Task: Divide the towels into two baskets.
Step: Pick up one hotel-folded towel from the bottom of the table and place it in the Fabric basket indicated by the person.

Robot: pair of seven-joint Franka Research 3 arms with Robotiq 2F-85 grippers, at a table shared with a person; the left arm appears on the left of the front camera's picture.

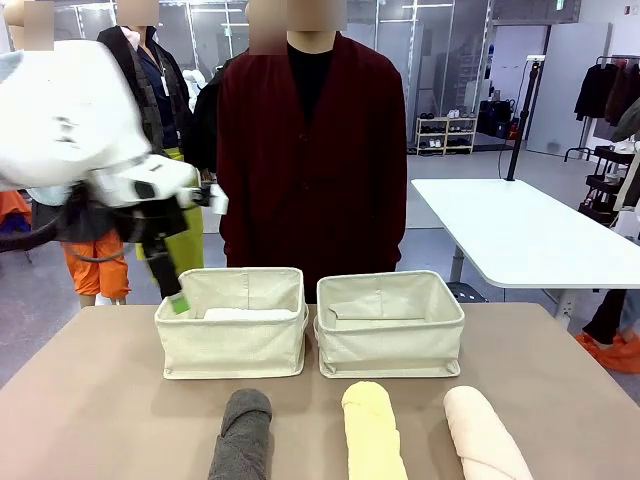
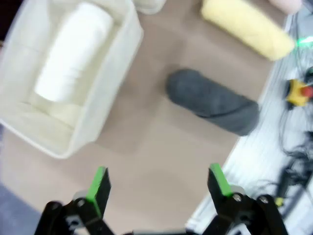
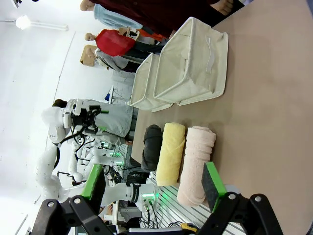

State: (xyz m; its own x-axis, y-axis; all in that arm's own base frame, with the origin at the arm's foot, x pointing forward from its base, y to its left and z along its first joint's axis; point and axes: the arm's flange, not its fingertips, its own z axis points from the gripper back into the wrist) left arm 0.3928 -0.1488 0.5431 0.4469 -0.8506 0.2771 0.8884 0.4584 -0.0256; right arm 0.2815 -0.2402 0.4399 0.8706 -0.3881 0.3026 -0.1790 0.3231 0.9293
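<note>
The white towel (image 2: 73,49) lies in the left basket (image 2: 111,95), at the upper left of the left wrist view. The grey towel (image 1: 242,435), yellow towel (image 1: 372,435) and pink towel (image 1: 485,435) lie side by side at the front view's bottom edge, probably for easy reach. The left jaws and right jaws stand open and empty.

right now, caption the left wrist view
Open left gripper hovers; white towel lies in a basket, grey towel beside it
</note>
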